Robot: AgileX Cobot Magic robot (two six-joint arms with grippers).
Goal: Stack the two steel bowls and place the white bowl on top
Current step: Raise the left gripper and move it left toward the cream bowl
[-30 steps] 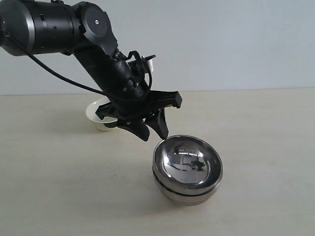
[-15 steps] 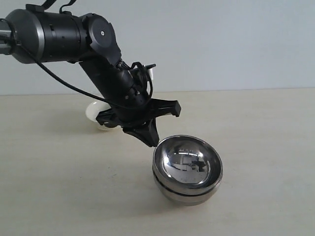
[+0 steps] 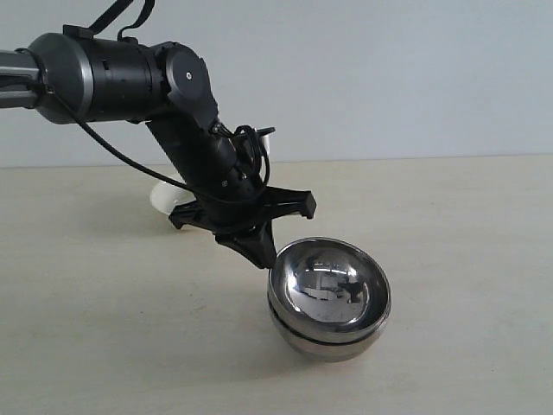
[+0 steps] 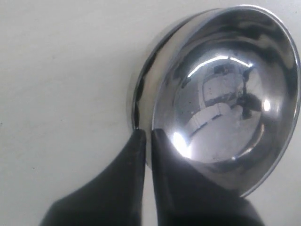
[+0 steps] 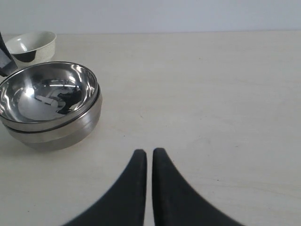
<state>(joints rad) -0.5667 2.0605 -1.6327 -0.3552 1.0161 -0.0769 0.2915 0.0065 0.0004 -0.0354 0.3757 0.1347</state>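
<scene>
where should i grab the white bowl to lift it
Probably by the rim of the white bowl, coming down from above with its wall between the jaws. It sits upright, mouth open, apart from the stacked steel bowls. Its round outer wall gives little to pinch from the side. The left gripper looks nearer to it.
</scene>
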